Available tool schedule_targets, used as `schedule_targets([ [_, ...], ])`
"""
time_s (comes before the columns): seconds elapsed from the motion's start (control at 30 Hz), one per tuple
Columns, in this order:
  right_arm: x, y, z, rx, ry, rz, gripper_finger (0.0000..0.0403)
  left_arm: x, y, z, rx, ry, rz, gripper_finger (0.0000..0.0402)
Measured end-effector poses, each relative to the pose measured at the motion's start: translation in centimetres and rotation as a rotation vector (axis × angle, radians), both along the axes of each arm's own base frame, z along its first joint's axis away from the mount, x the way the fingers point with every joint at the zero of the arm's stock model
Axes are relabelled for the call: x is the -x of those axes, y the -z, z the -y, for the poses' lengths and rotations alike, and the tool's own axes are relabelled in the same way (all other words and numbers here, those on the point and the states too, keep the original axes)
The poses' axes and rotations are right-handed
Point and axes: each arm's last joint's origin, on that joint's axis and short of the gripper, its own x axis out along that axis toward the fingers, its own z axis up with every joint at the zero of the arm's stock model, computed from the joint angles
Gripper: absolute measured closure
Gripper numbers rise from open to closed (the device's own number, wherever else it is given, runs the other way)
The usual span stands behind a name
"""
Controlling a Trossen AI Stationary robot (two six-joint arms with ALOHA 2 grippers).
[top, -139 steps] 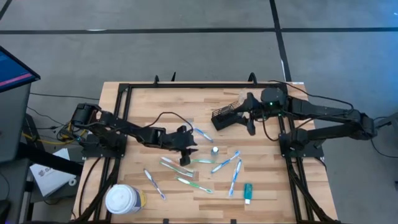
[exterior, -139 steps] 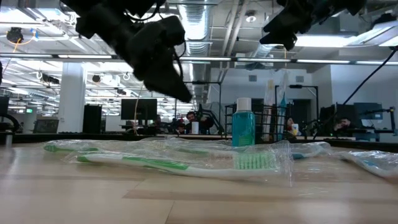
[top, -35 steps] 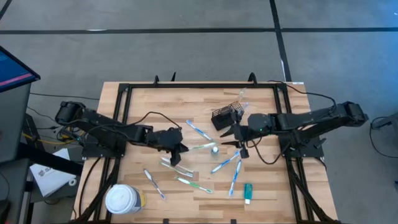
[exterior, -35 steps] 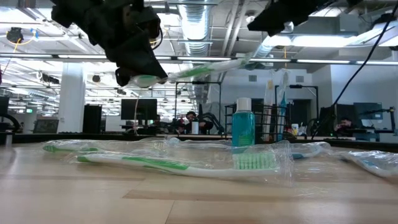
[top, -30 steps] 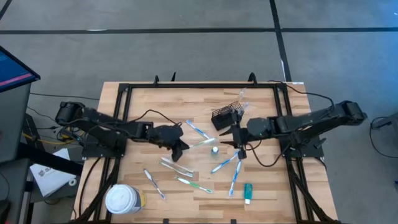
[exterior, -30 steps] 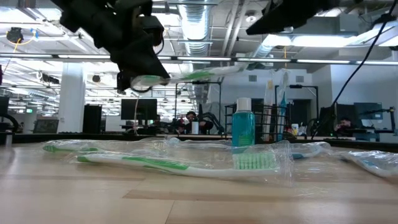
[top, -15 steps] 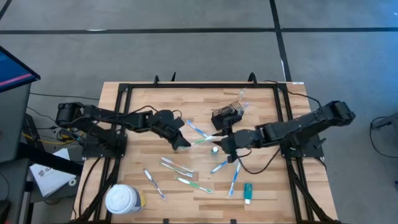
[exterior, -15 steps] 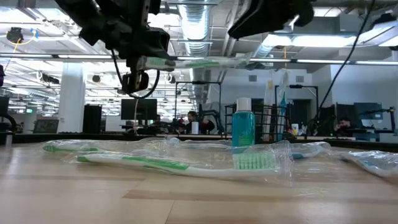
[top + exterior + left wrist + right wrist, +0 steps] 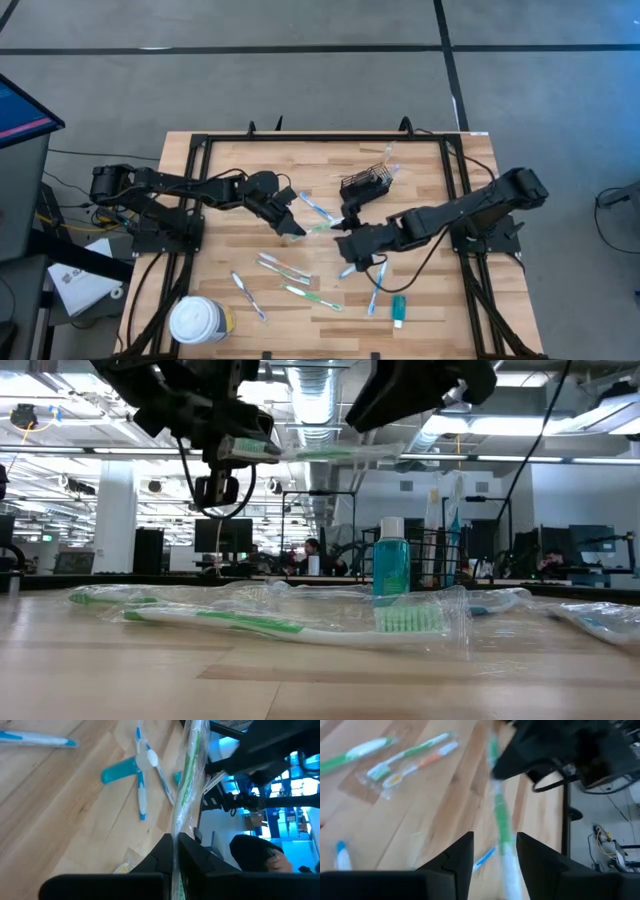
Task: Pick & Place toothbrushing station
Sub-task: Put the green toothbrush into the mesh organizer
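Observation:
A green toothbrush in a clear wrapper [image 9: 318, 228] hangs level above the table's middle, with my left gripper [image 9: 293, 226] shut on its left end. My right gripper [image 9: 343, 240] is open at the brush's free end. In the right wrist view its fingers [image 9: 461, 851] stand on either side of the toothbrush [image 9: 499, 815]; I cannot tell whether they touch it. The black wire caddy [image 9: 362, 186] rests on the table just beyond, with a few brushes upright in it [image 9: 440, 560]. My left gripper pinches the wrapped toothbrush near one end [image 9: 176, 827] between its two fingers [image 9: 161, 854]. The fingers come from the table's left, slanting down. The brush sticks out past the fingertips toward the right arm, level and lifted clear of the table [image 9: 310, 455].
Loose wrapped toothbrushes lie on the near half of the table [image 9: 285, 268] [image 9: 310, 297] [image 9: 248, 295] [image 9: 378, 285], and one [image 9: 318, 210] by the caddy. A teal tube [image 9: 398, 310] and a white-lidded tub [image 9: 198, 320] sit near the front edge. A teal bottle [image 9: 391, 555] stands mid-table.
My right gripper has gone toward the table's left and near edge, from beside the caddy to the free end of the held toothbrush. My left gripper has turned and drifted slightly toward the far edge, and the toothbrush has swung from tilted to level.

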Motion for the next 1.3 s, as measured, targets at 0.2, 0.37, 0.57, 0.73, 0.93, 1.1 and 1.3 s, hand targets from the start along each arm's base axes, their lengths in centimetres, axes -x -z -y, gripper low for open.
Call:
schedule_targets([
  [0.2,-1.0,0.8,-0.2,0.063,0.037,-0.053,0.0222,0.0,-0.1,0.1,0.011,0.015,0.006,0.0396],
  [0.37,-1.7,1.3,-0.2,0.156,0.110,-0.040,0.0206,0.0,-0.1,0.1,0.009,0.016,0.009,0.0396],
  [0.57,-1.8,1.9,-0.4,0.191,0.089,-0.073,0.0214,0.0,-0.1,0.1,0.008,0.016,0.011,0.0396],
  [0.73,-1.7,1.9,-0.4,0.177,0.106,-0.061,0.0262,0.0,-0.1,0.1,0.008,0.017,0.013,0.0396],
  [0.93,-1.6,2.0,-0.3,0.189,0.108,-0.082,0.0362,0.0,-0.1,0.1,0.009,0.019,0.014,0.0396],
  [1.1,-1.6,2.0,-0.3,0.188,0.107,-0.081,0.0370,0.0,-0.1,0.1,0.010,0.023,0.015,0.0396],
  [1.3,-1.5,2.0,-0.3,0.179,0.118,-0.085,0.0372,-0.1,-0.2,0.1,0.006,0.022,0.022,0.0386],
])
